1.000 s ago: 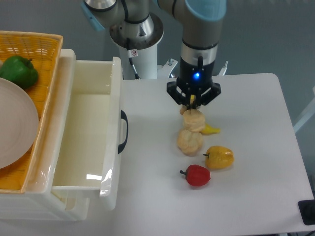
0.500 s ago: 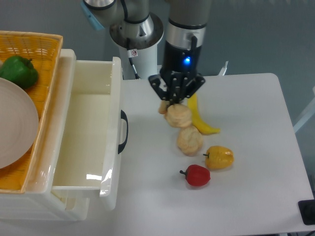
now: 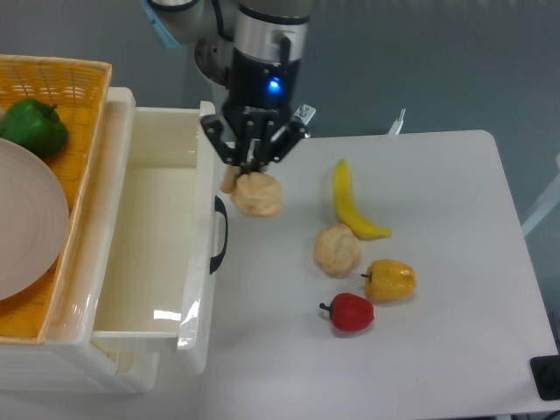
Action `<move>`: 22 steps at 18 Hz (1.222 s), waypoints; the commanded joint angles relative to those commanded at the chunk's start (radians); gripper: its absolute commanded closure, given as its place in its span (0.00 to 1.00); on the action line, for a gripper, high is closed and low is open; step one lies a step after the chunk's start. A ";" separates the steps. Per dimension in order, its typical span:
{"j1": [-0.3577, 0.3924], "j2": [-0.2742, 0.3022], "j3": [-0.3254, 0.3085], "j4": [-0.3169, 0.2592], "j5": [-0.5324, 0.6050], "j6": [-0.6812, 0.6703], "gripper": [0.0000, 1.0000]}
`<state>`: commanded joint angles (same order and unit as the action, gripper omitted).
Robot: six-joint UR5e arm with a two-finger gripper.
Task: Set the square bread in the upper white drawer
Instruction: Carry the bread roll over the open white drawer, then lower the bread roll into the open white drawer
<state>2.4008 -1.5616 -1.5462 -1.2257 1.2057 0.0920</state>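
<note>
Bread (image 3: 255, 194) hangs from jaws, long axis running left-right.

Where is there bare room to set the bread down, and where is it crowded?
The upper white drawer looks bare inside, just left of the gripper holding the square bread. The table is bare right of the banana and along the front edge. It is crowded around the round bun, yellow pepper and red pepper.

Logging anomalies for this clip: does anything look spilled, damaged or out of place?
Nothing stands out. The gripper holds the square bread beside the open upper white drawer; nothing looks spilled or damaged.
</note>
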 joint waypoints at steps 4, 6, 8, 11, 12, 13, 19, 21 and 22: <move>-0.015 -0.006 -0.005 0.000 -0.002 0.002 0.65; -0.023 -0.011 -0.005 0.000 -0.002 0.002 0.65; -0.035 -0.012 -0.005 0.000 0.000 0.002 0.64; -0.043 -0.023 -0.008 0.000 0.000 0.002 0.64; -0.048 -0.031 -0.008 0.000 0.000 0.002 0.63; -0.054 -0.035 -0.008 0.000 0.001 0.002 0.63; -0.066 -0.055 -0.008 0.002 0.002 0.011 0.58; -0.066 -0.055 -0.008 0.003 0.002 0.011 0.58; -0.066 -0.055 -0.008 0.002 0.002 0.011 0.57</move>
<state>2.3347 -1.6168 -1.5539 -1.2241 1.2072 0.1028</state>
